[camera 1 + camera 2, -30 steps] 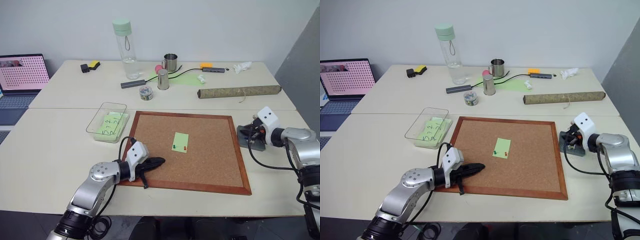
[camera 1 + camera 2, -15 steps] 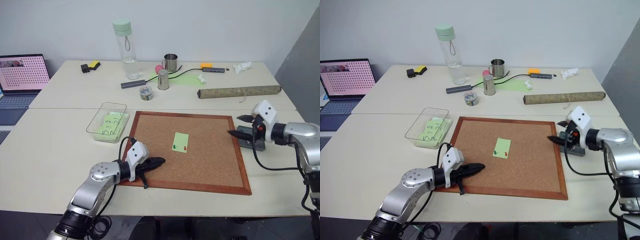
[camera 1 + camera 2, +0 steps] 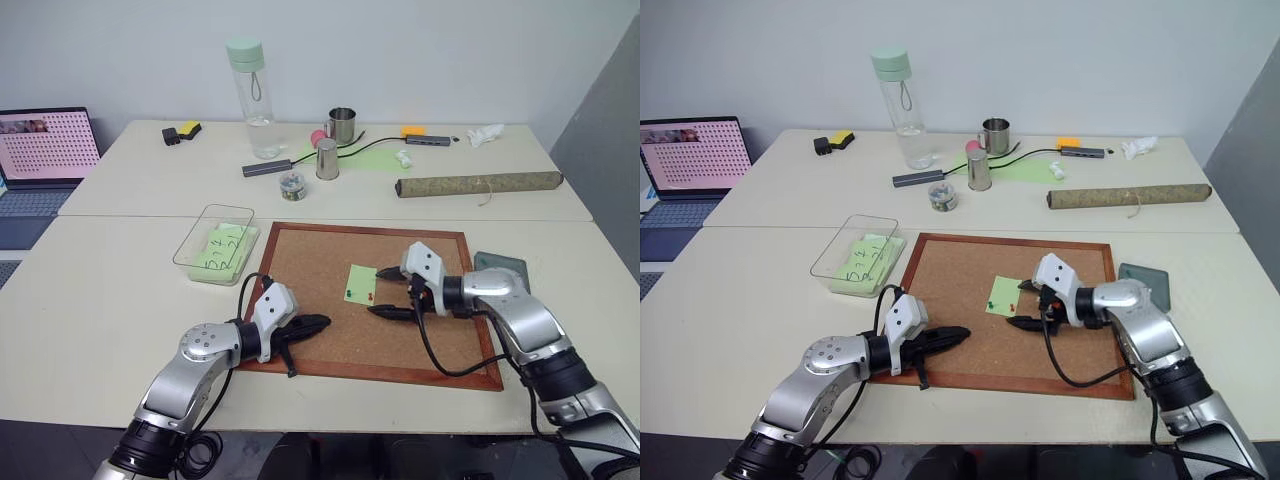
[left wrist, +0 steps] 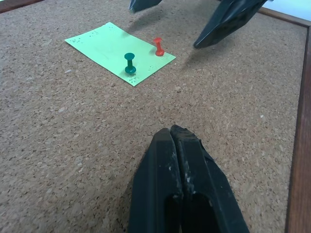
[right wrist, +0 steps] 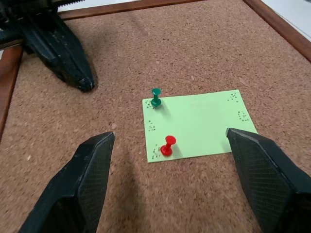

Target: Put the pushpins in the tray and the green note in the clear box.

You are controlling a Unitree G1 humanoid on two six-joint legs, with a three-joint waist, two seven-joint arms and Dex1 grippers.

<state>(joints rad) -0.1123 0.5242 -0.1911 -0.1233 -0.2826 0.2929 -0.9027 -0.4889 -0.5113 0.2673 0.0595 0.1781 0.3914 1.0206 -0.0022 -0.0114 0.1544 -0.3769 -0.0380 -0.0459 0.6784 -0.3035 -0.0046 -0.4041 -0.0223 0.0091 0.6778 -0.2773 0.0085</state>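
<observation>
Your right gripper point(image 5: 165, 167) hangs wide open over the cork board point(image 3: 420, 330), its fingers straddling the green note point(image 5: 197, 124), which lies pinned by the red pushpin point(image 5: 167, 145) and the green pushpin point(image 5: 156, 96). Your left gripper point(image 3: 318, 323) rests closed and empty at the board's near-left edge. The tray point(image 3: 503, 268) sits on the bench point(image 3: 90, 300) right of the board; the clear box point(image 3: 215, 243), holding written notes, sits to its left.

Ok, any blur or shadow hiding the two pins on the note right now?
Right wrist view: red pushpin and green pushpin sharp, soft shadows only. Left wrist view: both sharp on the green note; right gripper edges slightly blurred. Eye views: pins tiny.
</observation>
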